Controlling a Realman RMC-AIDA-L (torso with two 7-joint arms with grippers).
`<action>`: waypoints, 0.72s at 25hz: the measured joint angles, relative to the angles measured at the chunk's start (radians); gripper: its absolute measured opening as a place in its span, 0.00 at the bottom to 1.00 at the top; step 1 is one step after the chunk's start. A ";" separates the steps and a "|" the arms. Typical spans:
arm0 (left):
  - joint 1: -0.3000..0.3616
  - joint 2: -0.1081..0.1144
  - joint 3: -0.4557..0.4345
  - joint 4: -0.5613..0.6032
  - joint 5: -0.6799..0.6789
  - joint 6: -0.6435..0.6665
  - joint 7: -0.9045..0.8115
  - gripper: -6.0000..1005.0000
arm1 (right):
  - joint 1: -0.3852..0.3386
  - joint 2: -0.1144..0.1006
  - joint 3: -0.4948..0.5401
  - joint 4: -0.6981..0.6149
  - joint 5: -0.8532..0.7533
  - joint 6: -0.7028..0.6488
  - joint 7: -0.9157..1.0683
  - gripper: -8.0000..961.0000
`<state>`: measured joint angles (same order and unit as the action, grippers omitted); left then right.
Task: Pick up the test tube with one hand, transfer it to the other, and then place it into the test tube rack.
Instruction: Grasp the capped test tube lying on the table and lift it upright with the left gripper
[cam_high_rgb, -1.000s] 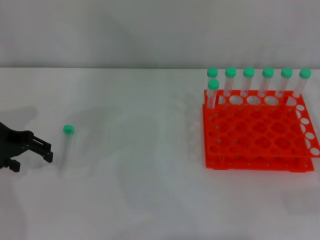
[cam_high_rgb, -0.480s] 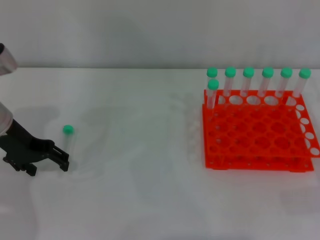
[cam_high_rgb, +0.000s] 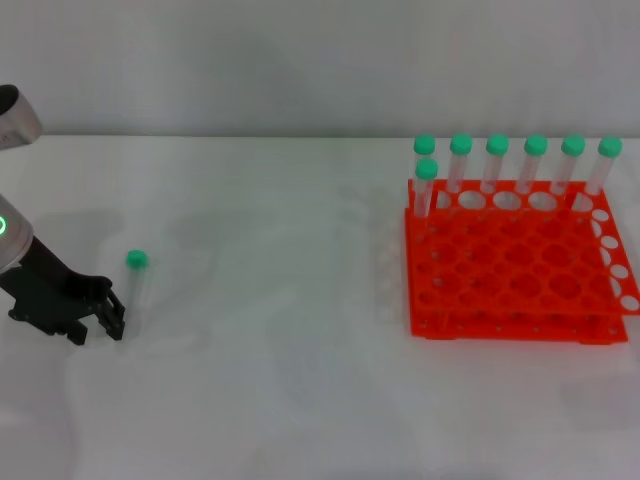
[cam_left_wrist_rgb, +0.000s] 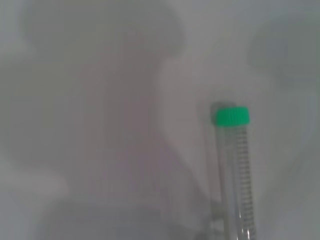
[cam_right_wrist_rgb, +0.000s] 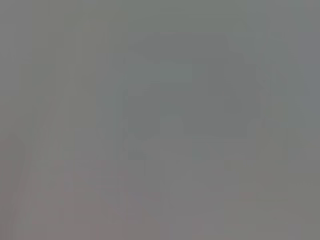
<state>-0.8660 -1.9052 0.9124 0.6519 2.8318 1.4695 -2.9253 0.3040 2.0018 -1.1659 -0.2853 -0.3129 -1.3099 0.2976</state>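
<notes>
Since 0.5 s ago our left black two-finger gripper (cam_high_rgb: 112, 322) lowered slightly, fingers spread beside the slim clear green-capped test tube (cam_high_rgb: 135, 284).

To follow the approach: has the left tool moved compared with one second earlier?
Yes. The left tool moved rightward to the lying test tube, toward the test tube rack.

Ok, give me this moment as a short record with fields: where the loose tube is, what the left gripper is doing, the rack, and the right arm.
loose tube: test tube lying flat on the table, green cap pointing away from the robot
left gripper: left gripper low at the tube's lower end; grasp not confirmed
rack: test tube rack on the robot's right, seven green-capped tubes upright along its far side
right arm: not in view
</notes>
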 joint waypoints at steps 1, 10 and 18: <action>0.000 0.000 0.000 0.000 0.000 -0.007 -0.002 0.63 | 0.000 0.000 0.000 0.000 0.000 0.000 0.000 0.91; -0.002 -0.009 0.002 -0.006 0.000 -0.053 -0.003 0.44 | -0.002 0.000 -0.012 0.000 -0.001 -0.005 0.009 0.91; -0.010 -0.030 0.026 -0.009 0.000 -0.070 -0.004 0.43 | 0.001 0.000 -0.012 0.000 -0.002 -0.005 0.009 0.91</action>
<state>-0.8763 -1.9355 0.9384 0.6433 2.8316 1.3998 -2.9295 0.3047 2.0018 -1.1782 -0.2853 -0.3146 -1.3153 0.3069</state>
